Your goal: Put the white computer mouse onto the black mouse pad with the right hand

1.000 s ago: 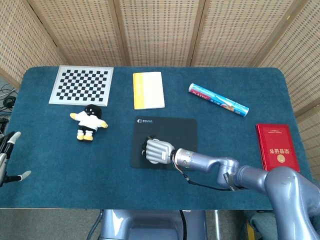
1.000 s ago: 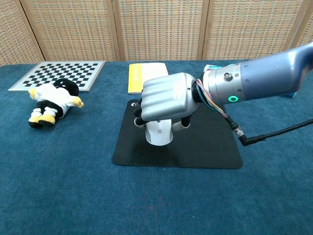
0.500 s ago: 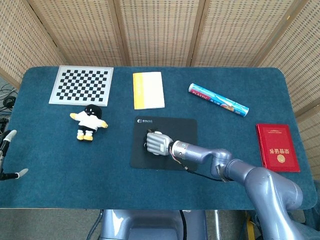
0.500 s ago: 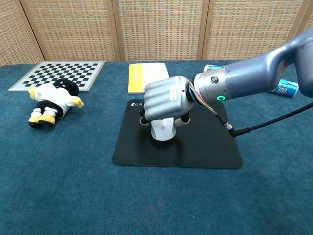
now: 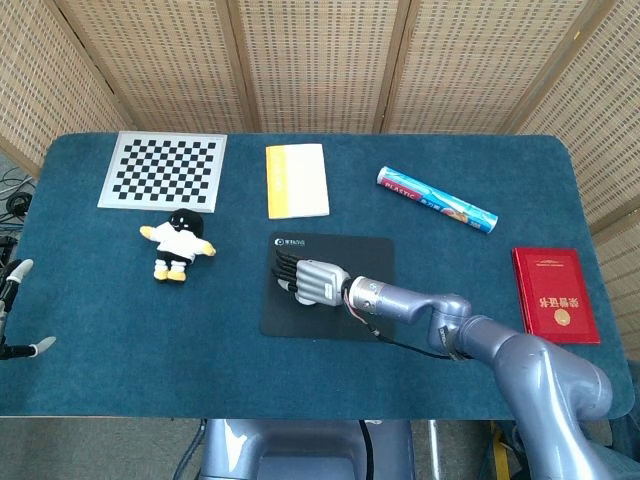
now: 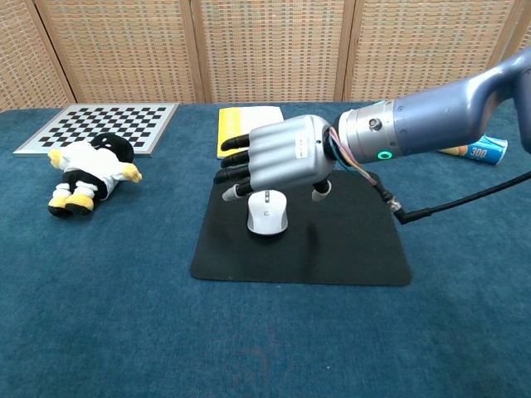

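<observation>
With the mouse (image 6: 267, 213) resting on the pad (image 6: 348, 249) and my right hand (image 6: 278, 157) above it, fingers spread and empty, I judge placement done; next, I lift clear.

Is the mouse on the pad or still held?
On the pad. In the chest view the mouse lies flat on the pad, and the right hand hovers above it with fingers spread.
</observation>
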Available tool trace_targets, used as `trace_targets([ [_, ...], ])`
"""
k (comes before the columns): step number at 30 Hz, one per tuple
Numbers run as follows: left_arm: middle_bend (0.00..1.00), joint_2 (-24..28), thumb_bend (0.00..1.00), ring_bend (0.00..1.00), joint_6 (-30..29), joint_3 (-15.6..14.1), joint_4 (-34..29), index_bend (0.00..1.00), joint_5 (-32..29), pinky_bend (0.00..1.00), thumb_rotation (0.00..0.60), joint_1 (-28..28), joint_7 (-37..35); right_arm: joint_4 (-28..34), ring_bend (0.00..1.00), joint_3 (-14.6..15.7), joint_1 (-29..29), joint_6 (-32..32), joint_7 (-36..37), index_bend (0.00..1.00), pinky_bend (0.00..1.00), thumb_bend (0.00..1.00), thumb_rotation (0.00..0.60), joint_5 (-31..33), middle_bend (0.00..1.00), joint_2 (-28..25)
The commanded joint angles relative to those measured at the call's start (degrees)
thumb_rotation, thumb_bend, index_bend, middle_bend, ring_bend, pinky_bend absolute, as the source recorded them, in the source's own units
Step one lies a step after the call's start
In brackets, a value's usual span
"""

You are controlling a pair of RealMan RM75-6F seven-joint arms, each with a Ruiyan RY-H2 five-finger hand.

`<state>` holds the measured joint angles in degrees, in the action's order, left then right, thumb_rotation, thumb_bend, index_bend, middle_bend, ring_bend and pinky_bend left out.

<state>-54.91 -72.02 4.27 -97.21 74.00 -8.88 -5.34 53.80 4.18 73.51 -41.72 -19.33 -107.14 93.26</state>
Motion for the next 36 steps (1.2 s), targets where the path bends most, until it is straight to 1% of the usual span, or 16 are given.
trace_targets([
  [1, 0.00, 0.3, 0.01, 0.00, -1.0, -0.3, -0.4, 0.00, 1.2, 0.00, 0.600, 0.5, -0.4, 7.6, 0.00, -1.2, -1.4, -2.3, -4.9, 0.00, 0.00, 0.00, 0.600, 1.0, 0.00, -6.6],
  [6, 0.00, 0.4, 0.01, 0.00, -2.8, -0.8, -0.8, 0.00, 3.2, 0.00, 0.600, 1.2, -0.8, 17.3, 0.00, -3.5, -5.8, -6.9, -11.0, 0.00, 0.00, 0.00, 0.600, 4.1, 0.00, -14.8],
  [7, 0.00, 0.4, 0.01, 0.00, -3.2, -1.0, -0.9, 0.00, 3.7, 0.00, 0.600, 1.4, -0.8, 20.1, 0.00, -4.2, -8.0, -9.0, -12.2, 0.00, 0.00, 0.00, 0.600, 5.7, 0.00, -17.3],
  [9, 0.00, 0.6, 0.01, 0.00, -3.8, -1.5, -1.2, 0.00, 5.2, 0.00, 0.600, 1.6, -1.5, 24.6, 0.00, -4.8, -13.6, -14.1, -12.4, 0.00, 0.00, 0.00, 0.600, 9.9, 0.00, -21.6],
  [11, 0.00, 1.1, 0.01, 0.00, -4.3, -2.1, -1.4, 0.00, 7.1, 0.00, 0.600, 1.9, -3.0, 26.9, 0.00, -4.7, -19.8, -19.6, -10.6, 0.00, 0.00, 0.00, 0.600, 13.9, 0.00, -25.0],
  [14, 0.00, 1.6, 0.01, 0.00, -5.5, -3.0, -1.6, 0.00, 9.8, 0.00, 0.600, 2.4, -3.8, 26.9, 0.00, -4.1, -27.2, -26.0, -7.7, 0.00, 0.00, 0.00, 0.600, 18.1, 0.00, -27.9],
  [15, 0.00, 1.6, 0.01, 0.00, -6.3, -3.4, -1.7, 0.00, 11.0, 0.00, 0.600, 2.6, -3.8, 27.0, 0.00, -4.2, -31.2, -29.2, -4.7, 0.00, 0.00, 0.00, 0.600, 21.4, 0.00, -28.6],
  [17, 0.00, 1.6, 0.01, 0.00, -7.6, -3.9, -1.7, 0.00, 12.7, 0.00, 0.600, 3.1, -3.9, 28.3, 0.00, -4.7, -37.9, -34.4, 1.3, 0.00, 0.00, 0.02, 0.600, 26.7, 0.00, -28.3],
  [19, 0.00, 1.6, 0.01, 0.00, -8.4, -4.3, -1.4, 0.00, 14.2, 0.00, 0.600, 3.3, -4.2, 29.6, 0.00, -4.6, -43.5, -37.6, 6.2, 0.00, 0.00, 0.03, 0.600, 31.0, 0.00, -28.4],
  [20, 0.00, 1.6, 0.01, 0.00, -8.5, -4.4, -1.3, 0.00, 14.5, 0.00, 0.600, 3.3, -4.2, 30.0, 0.00, -4.6, -44.8, -38.3, 7.5, 0.00, 0.00, 0.03, 0.600, 31.7, 0.00, -28.4],
  [23, 0.00, 1.2, 0.01, 0.00, -8.9, -4.7, -1.0, 0.00, 15.4, 0.00, 0.600, 3.3, -3.9, 31.5, 0.00, -4.2, -49.3, -40.8, 11.4, 0.00, 0.00, 0.00, 0.600, 33.4, 0.00, -28.8],
  [25, 0.00, 0.5, 0.00, 0.00, -9.5, -4.8, -0.7, 0.00, 16.3, 0.00, 0.600, 3.3, -2.3, 33.0, 0.00, -3.5, -52.4, -43.5, 13.2, 0.00, 0.00, 0.00, 0.600, 33.2, 0.00, -29.3],
  [31, 0.00, -2.8, 0.00, 0.00, -11.9, -4.8, 0.2, 0.00, 18.0, 0.00, 0.600, 3.9, 3.3, 38.3, 0.00, -2.2, -58.3, -48.8, 13.8, 0.00, 0.00, 0.00, 0.600, 30.4, 0.00, -30.4],
  [33, 0.00, -3.3, 0.00, 0.00, -12.4, -5.0, 0.3, 0.00, 18.4, 0.00, 0.600, 4.2, 4.2, 38.6, 0.00, -1.8, -59.5, -49.8, 14.8, 0.00, 0.00, 0.00, 0.600, 28.8, 0.00, -30.2],
  [36, 0.00, -3.4, 0.00, 0.00, -13.4, -5.2, 0.0, 0.00, 18.7, 0.00, 0.600, 4.6, 4.9, 37.2, 0.00, -1.7, -61.0, -50.6, 16.1, 0.00, 0.00, 0.00, 0.600, 27.0, 0.00, -29.4],
])
